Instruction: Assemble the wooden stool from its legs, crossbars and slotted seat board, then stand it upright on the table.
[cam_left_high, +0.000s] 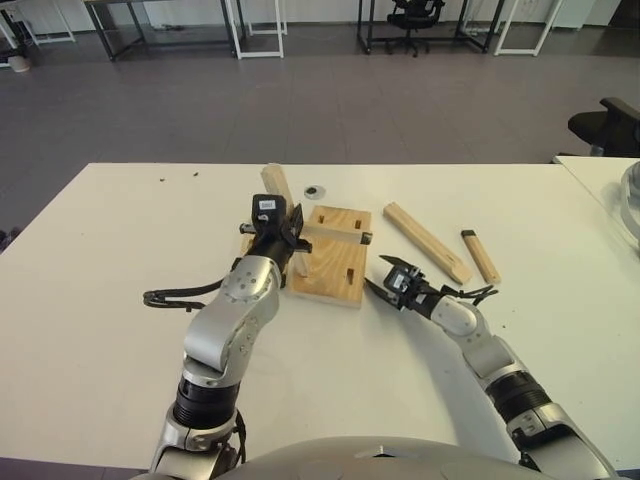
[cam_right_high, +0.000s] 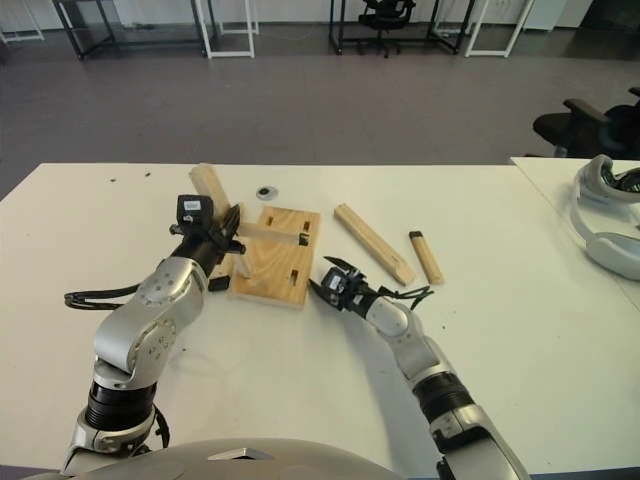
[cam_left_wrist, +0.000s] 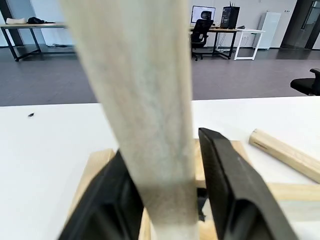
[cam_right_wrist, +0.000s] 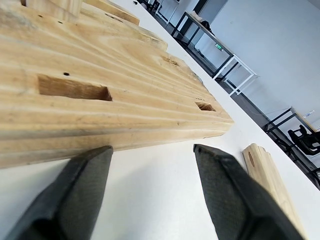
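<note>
The slotted seat board (cam_left_high: 335, 262) lies flat at the table's middle. My left gripper (cam_left_high: 290, 232) is at the board's left edge, opening around a wooden leg (cam_left_high: 275, 184) that slants up and away from me. In the left wrist view the leg (cam_left_wrist: 140, 100) stands between the two black fingers (cam_left_wrist: 235, 185). A crossbar (cam_left_high: 338, 235) lies across the board's far part from that leg. My right gripper (cam_left_high: 378, 273) stands open just right of the board's near corner, touching nothing. Its wrist view shows the board's edge and slots (cam_right_wrist: 75, 87) beyond the open fingers (cam_right_wrist: 70, 200).
A loose long leg (cam_left_high: 427, 242) and a short crossbar (cam_left_high: 481, 256) lie on the table (cam_left_high: 100, 300) to the right of the board. A small dark round object (cam_left_high: 315, 191) sits behind the board. A black cable (cam_left_high: 175, 297) trails left of my left arm.
</note>
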